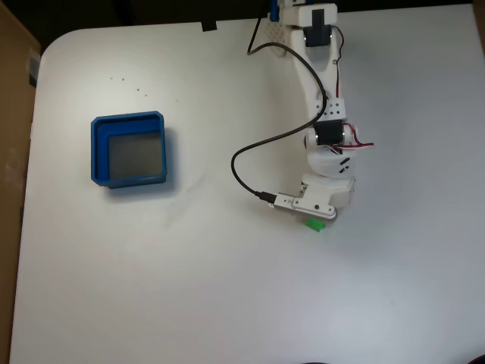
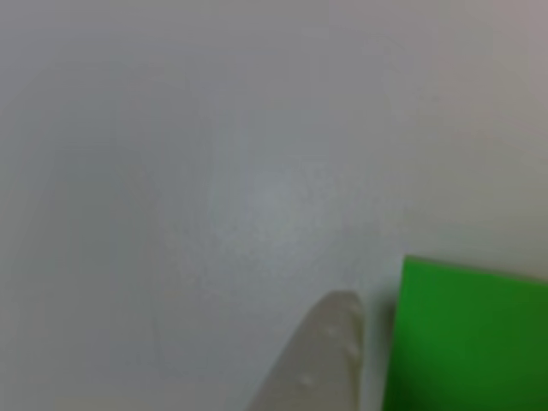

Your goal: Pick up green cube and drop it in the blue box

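In the fixed view the green cube (image 1: pixel 317 224) lies on the white table right of centre, partly covered by the white arm's wrist. My gripper (image 1: pixel 319 221) hangs tilted over it, fingers hidden beneath the wrist. The other view is very close to the table. It shows one pale fingertip (image 2: pixel 332 351) at the bottom edge and the green cube (image 2: pixel 467 338) just to its right, with a thin gap between them. The second finger is out of frame. The blue box (image 1: pixel 130 149) sits far to the left, its grey floor bare.
A black cable (image 1: pixel 244 155) loops from the arm's base down to the wrist. The arm's base (image 1: pixel 307 30) stands at the table's far edge. A brown surface (image 1: pixel 11 114) borders the table's left edge.
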{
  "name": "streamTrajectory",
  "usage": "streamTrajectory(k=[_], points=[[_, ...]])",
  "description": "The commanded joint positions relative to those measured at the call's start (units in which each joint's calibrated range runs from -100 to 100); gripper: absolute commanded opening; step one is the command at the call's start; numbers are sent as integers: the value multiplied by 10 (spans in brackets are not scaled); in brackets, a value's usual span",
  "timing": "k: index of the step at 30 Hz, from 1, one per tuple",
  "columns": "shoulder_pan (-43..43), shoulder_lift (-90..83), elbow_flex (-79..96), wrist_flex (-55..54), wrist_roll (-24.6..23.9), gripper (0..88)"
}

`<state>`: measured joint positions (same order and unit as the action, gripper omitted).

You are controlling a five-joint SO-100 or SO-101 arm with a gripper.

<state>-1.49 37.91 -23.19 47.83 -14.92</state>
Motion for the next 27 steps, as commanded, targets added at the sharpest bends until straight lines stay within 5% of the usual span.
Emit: streamTrajectory(k=[1, 17, 27], points=[[-2, -4, -36, -12, 1, 317], [-2, 1, -37, -12, 1, 312], [2, 0, -36, -10, 1, 130]])
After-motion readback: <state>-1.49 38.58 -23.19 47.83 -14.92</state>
